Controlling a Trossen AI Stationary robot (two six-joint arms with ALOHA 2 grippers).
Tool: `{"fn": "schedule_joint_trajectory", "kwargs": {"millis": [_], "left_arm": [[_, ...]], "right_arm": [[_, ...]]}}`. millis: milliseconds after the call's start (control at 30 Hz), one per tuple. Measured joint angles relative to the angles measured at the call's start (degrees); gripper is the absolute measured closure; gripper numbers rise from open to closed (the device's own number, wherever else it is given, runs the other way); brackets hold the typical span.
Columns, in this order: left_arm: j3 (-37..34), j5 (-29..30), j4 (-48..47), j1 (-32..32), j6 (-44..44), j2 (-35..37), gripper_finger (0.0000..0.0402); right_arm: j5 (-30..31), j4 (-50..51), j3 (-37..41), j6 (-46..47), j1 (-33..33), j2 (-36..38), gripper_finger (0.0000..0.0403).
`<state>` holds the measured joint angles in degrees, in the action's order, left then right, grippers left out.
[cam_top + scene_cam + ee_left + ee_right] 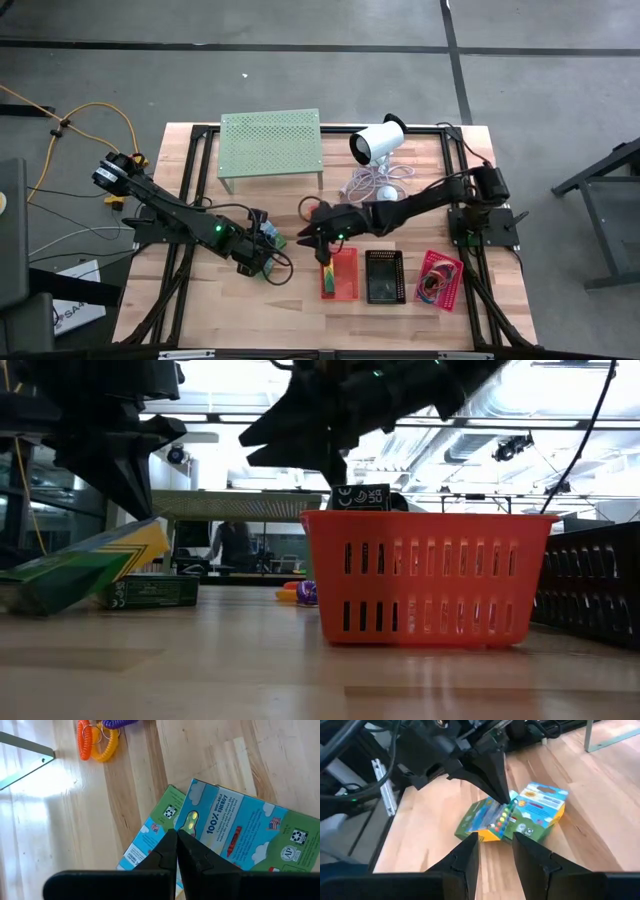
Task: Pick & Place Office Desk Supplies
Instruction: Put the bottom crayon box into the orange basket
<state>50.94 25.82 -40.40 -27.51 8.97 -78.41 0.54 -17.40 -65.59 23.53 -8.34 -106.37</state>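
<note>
Two flat green packs lie side by side left of the red basket. One pack is tilted, its lower end on the table and its raised end under my left gripper, which is shut. My right gripper hovers open above the table between the packs and the red basket, pointing at the packs with nothing between its fingers. A black basket and a pink basket holding coloured bands stand to the right of the red one. My left gripper comes slanting down from the table's left, and its shut fingertips meet the raised upper edge of the tilted pack. The pack's other end rests on the table. Whether the tips pinch anything there cannot be told.
Orange, yellow and purple coil loops lie on the table beyond the packs. A pale-green perforated stand and a white cylinder device with its cable stand at the far side. The wood in front of the packs is bare.
</note>
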Motion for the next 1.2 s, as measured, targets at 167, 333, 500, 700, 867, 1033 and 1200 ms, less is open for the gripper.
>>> {"fn": "schedule_joint_trajectory", "kwargs": {"millis": [167, 333, 500, 700, 867, 1033, 1200], "left_arm": [[0.0, 2.2, 0.4, 0.0, 0.2, 0.0, 0.0401], [0.0, 3.1, 0.6, 0.0, 0.3, 0.0, 0.0401], [0.0, 3.0, 0.7, -0.4, 0.3, 0.0, 0.0401], [0.0, 3.1, 0.8, -1.8, 0.4, 0.0, 0.0401], [0.0, 4.5, 0.8, -2.5, 0.4, 0.0, 0.0401], [0.0, 5.6, 0.9, -2.8, 0.4, 0.0, 0.0401], [0.0, 5.6, 0.9, -2.8, 0.4, 0.0, 0.0401]], "right_arm": [[1.1, -0.1, -1.3, 0.7, -0.7, -0.1, 0.0295], [1.4, -0.3, -1.3, 4.4, -0.7, -0.1, 0.0295], [3.9, -0.2, -1.3, 7.3, -0.7, -0.1, 0.0295], [3.6, -0.1, -1.3, 9.7, -0.7, -0.1, 0.0295], [2.9, -0.3, -1.3, 9.7, -0.7, -0.1, 0.0291], [2.4, -1.4, -1.3, 9.9, -0.7, -1.0, 0.0259], [2.1, -2.0, -1.3, 12.9, -0.7, -2.4, 0.0214]]}}
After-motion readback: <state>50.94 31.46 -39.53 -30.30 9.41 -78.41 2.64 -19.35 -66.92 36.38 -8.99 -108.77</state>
